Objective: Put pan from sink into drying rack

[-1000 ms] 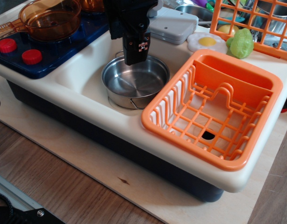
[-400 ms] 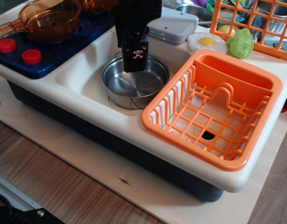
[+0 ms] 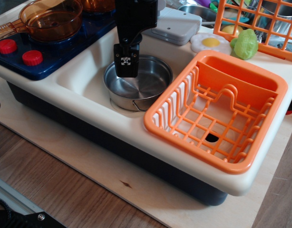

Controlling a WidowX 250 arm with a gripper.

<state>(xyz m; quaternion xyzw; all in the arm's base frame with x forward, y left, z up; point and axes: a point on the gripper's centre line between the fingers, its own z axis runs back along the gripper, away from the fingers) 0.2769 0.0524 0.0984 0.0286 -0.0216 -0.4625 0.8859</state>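
Observation:
The shiny steel pan (image 3: 147,84) sits upright in the cream-white sink (image 3: 83,78), filling about half of the basin. My black gripper (image 3: 126,65) hangs down over the pan, just left of its centre, its tip at about rim height. Only one finger face (image 3: 126,60) with a white mark shows, so the gap between the jaws is hidden. The bright orange drying rack (image 3: 260,151) stands directly to the right of the sink, with nothing in it.
An amber pot (image 3: 51,19) sits on the blue stove with red knobs (image 3: 32,57) at the left. A grey box (image 3: 177,26), a toy fried egg (image 3: 210,42), a green toy (image 3: 245,43) and an orange wire grid (image 3: 260,23) stand behind.
My gripper has moved left and lowered, from over the pan's back middle to just left of its centre. The pan and the rack have not moved.

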